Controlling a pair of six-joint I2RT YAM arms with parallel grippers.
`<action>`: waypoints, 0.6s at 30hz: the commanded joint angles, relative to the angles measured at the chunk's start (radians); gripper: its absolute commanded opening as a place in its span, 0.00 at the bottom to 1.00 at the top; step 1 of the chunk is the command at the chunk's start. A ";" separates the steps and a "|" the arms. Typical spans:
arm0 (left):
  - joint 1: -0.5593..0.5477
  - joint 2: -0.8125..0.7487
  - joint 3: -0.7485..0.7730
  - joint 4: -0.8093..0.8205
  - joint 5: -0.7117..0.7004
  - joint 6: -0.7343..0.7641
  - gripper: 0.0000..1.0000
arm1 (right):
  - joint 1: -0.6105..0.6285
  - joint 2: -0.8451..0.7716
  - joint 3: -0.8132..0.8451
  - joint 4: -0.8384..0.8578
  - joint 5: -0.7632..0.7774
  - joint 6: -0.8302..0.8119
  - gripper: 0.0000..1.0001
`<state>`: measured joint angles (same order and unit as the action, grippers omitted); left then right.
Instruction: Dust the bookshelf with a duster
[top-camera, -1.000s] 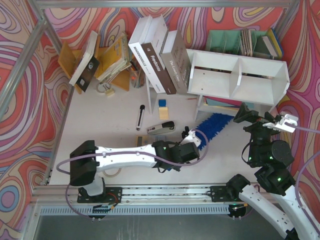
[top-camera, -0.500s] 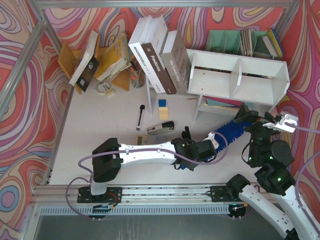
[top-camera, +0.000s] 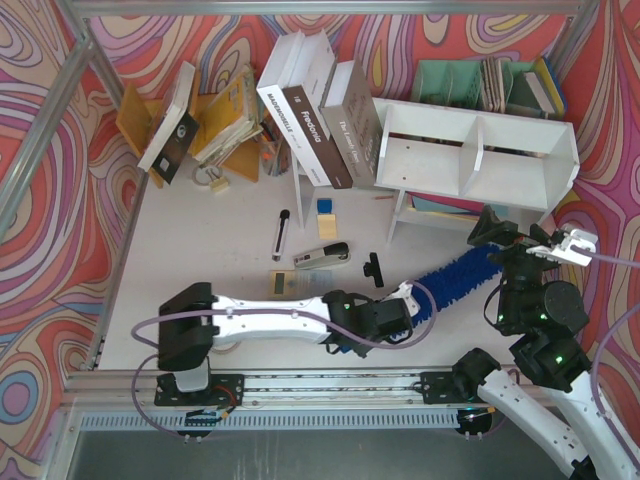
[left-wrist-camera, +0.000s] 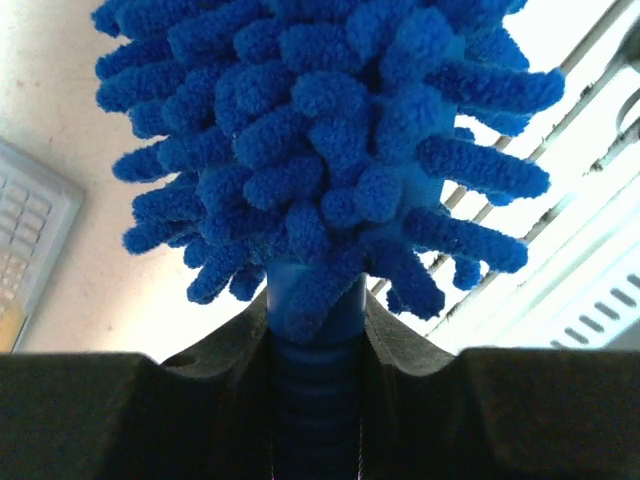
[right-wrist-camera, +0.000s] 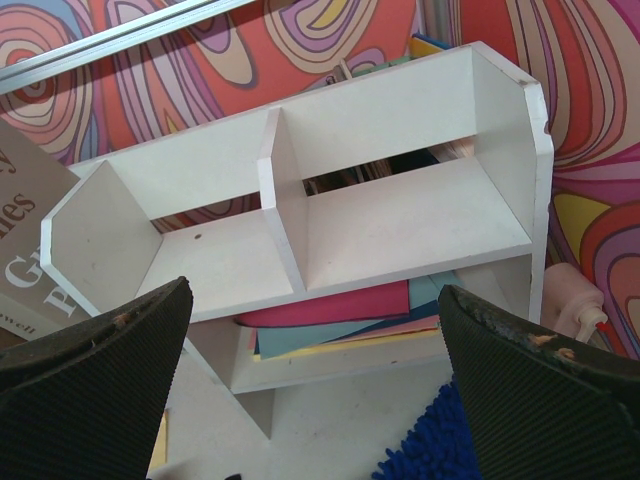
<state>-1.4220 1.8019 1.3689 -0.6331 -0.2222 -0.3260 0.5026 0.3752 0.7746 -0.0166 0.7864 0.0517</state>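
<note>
Duster (top-camera: 458, 279): I hold it by its short handle, with the blue head (left-wrist-camera: 320, 150) low over the table (top-camera: 200, 260), just in front of the legs of the bookshelf (top-camera: 473, 150).
Shelf: far right of the table, both compartments bare, no bristles on it yet.
Left hand (top-camera: 400, 305): clamped on the handle.
Right hand (top-camera: 527, 240): spread wide, holding nothing, near the duster's tip.
Progress: pickup looks done; all the wiping is left.
</note>
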 joint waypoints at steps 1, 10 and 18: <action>-0.034 -0.170 -0.061 0.002 -0.086 -0.051 0.00 | -0.004 -0.009 0.003 0.014 0.013 -0.004 0.99; -0.115 -0.489 -0.233 -0.206 -0.192 -0.213 0.00 | -0.004 -0.003 -0.001 0.024 0.019 -0.014 0.99; -0.171 -0.702 -0.281 -0.406 -0.294 -0.351 0.00 | -0.004 0.020 0.003 0.027 0.028 -0.016 0.99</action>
<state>-1.5715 1.1732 1.1084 -0.9215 -0.4126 -0.5697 0.5026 0.3820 0.7746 -0.0132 0.7925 0.0486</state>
